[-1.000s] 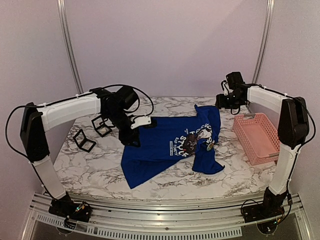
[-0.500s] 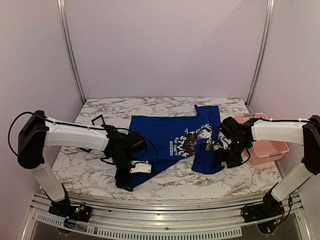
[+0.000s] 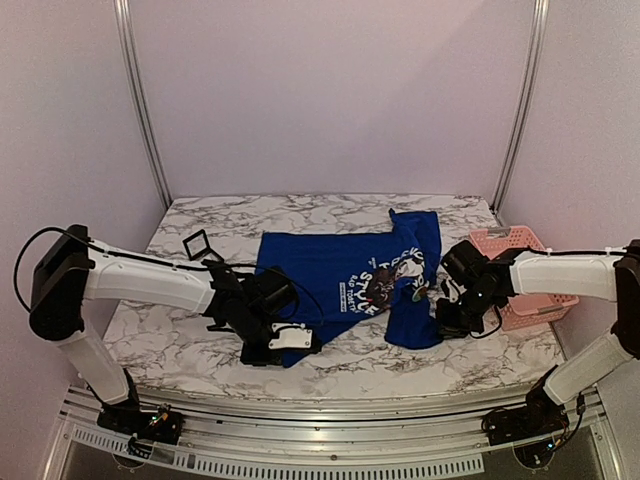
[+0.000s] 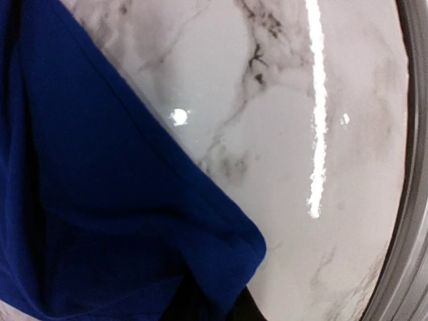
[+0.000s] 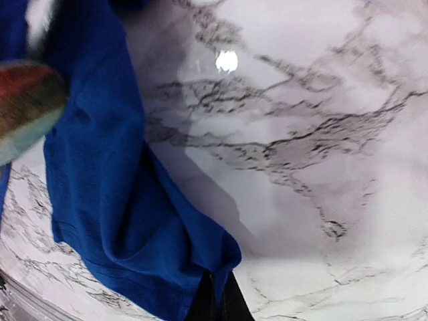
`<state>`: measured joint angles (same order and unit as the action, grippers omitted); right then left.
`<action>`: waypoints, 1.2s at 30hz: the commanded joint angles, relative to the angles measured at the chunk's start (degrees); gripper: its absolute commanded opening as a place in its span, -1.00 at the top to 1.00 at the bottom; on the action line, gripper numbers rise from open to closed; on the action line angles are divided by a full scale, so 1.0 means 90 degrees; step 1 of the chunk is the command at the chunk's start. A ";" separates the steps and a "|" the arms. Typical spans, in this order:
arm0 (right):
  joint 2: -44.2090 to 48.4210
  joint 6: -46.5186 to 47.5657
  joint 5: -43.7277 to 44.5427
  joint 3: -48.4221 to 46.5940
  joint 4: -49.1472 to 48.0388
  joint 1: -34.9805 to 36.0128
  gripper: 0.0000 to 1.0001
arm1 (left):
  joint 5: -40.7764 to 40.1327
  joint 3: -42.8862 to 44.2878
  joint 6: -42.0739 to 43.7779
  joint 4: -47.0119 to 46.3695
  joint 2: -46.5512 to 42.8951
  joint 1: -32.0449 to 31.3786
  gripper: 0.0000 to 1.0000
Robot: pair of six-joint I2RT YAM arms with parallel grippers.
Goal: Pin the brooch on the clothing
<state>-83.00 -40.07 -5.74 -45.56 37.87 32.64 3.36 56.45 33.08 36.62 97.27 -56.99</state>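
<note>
Blue shirt (image 3: 320,275) lay rumpled on the worktop (image 3: 180,345), brooch (image 3: 417,293) beside its print, apparently unpinned. Right jaws pinched the hem; the left jaws were closing on the near corner. Pinning remained.

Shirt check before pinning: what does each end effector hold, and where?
The shirt: left end effector pinches its near corner, right end effector a folded corner.

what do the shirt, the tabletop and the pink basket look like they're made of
The shirt looks like soft knit fabric, likely cotton, matte: it folds and wrinkles limply. The tabletop is marble or a marble-look laminate, glossy: grey veins and sharp light reflections. The basket is probably moulded plastic, pink, with an open lattice wall.
</note>
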 commanded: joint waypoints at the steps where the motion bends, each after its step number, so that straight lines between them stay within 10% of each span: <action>1: 0.0814 0.0160 0.0994 -0.0607 0.0469 -0.0482 1.00 | -0.1549 -0.0479 0.0351 -0.0134 0.0289 0.0299 1.00; 18: 0.1502 0.1512 0.1759 -0.3968 0.2495 -0.1201 1.00 | -0.0693 0.2581 0.0075 0.2253 -0.1305 0.2192 1.00; 27: 0.1699 0.1931 0.0342 -0.5522 0.2900 -0.1186 1.00 | 0.0516 0.4920 0.0205 0.3488 -0.1593 0.2767 1.00; 36: 0.0665 0.2485 0.1119 -0.6320 0.1824 -0.1551 1.00 | -0.0084 0.5414 -0.0121 0.2290 -0.0923 0.2915 1.00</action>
<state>-71.05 -21.78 1.41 -99.35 60.97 21.50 5.91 104.64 33.78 62.83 84.44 -32.21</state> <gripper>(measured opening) 0.009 0.027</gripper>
